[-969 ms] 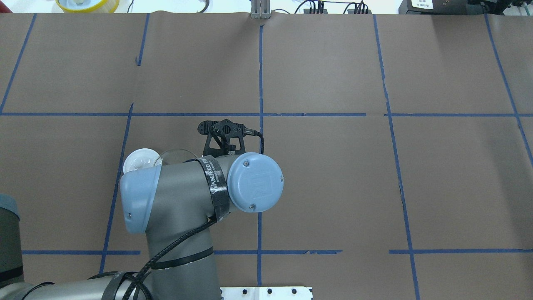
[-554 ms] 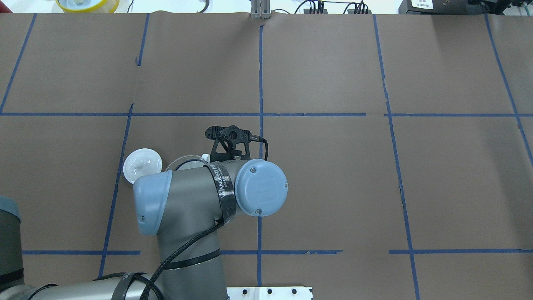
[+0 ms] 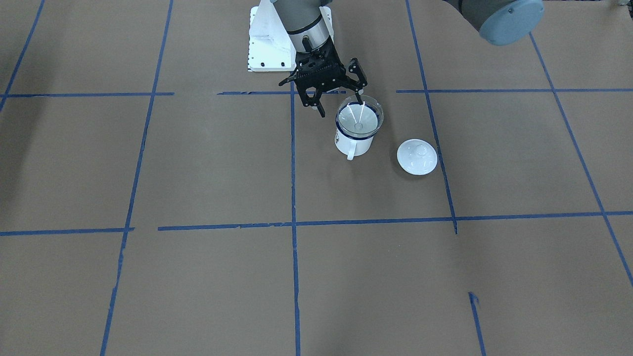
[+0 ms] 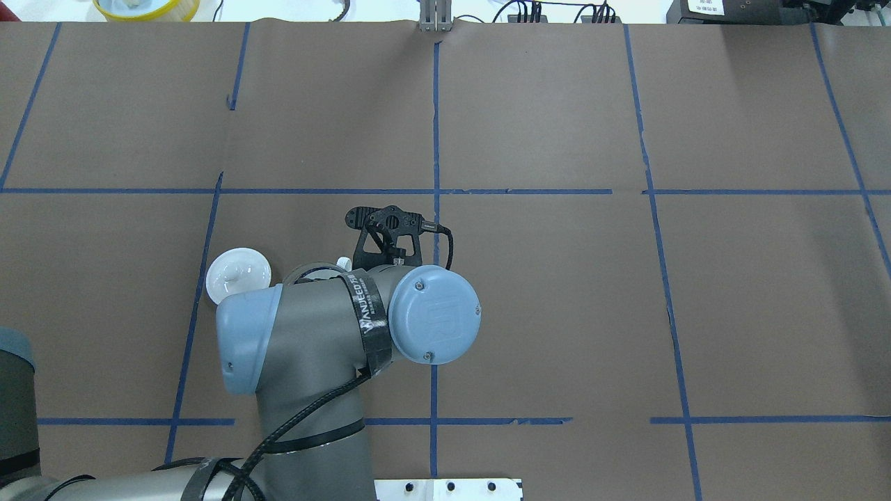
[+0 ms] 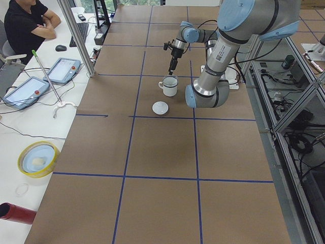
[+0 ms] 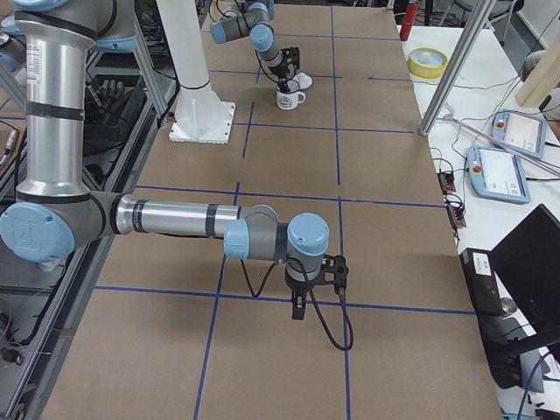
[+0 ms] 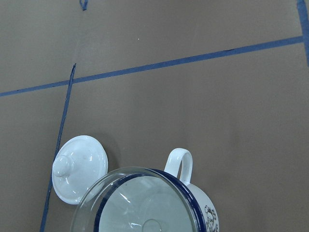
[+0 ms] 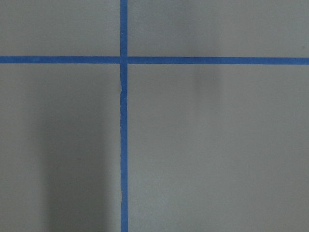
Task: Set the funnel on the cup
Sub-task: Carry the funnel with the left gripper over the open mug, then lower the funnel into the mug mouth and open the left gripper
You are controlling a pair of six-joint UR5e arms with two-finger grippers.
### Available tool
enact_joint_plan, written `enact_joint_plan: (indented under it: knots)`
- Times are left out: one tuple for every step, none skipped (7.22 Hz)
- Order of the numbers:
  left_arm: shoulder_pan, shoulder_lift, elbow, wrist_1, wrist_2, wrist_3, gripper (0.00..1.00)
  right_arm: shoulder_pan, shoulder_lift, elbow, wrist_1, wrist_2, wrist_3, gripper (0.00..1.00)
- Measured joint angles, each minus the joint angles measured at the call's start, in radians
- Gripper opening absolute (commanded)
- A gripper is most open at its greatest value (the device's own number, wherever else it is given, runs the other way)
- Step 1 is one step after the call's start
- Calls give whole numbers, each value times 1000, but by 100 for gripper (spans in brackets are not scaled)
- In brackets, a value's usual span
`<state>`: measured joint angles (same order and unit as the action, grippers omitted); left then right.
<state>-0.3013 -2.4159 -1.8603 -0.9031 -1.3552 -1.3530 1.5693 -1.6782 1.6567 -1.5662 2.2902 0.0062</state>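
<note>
The clear funnel (image 3: 359, 120) sits mouth up in the white cup (image 3: 353, 142), which has a dark blue rim and its handle toward the operators' side. My left gripper (image 3: 341, 105) is open, just behind and beside the funnel, with one finger (image 3: 360, 97) close to its rim and nothing between the jaws. The left wrist view shows the funnel (image 7: 126, 203) on the cup (image 7: 205, 212) from above. From overhead my left arm hides most of the funnel (image 4: 311, 269). My right gripper (image 6: 297, 302) hangs far away above bare table; I cannot tell whether it is open or shut.
The round white knobbed lid (image 3: 417, 156) lies on the table next to the cup, also in the left wrist view (image 7: 79, 167). A white base plate (image 3: 267, 44) is behind the gripper. Brown paper with blue tape lines covers the table.
My left arm has shifted slightly to the right overhead, uncovering more of the lid. The funnel stays over the cup, now mostly hidden by the arm.
</note>
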Motion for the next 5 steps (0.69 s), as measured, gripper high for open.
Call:
enact_joint_plan:
  knots:
    - [-5,2,-51,-9,-2,1,100,0,0,0,0,0,0,100]
    - [-26,3,-107,-24,-8,13,100,0,0,0,0,0,0,100]
    - [-73,5,-148,-60,-36,48,100,0,0,0,0,0,0,100]
    - [-147,11,-168,-114,-102,110,100,0,0,0,0,0,0,100]
    - [-252,35,-177,-196,-204,198,100,0,0,0,0,0,0,100]
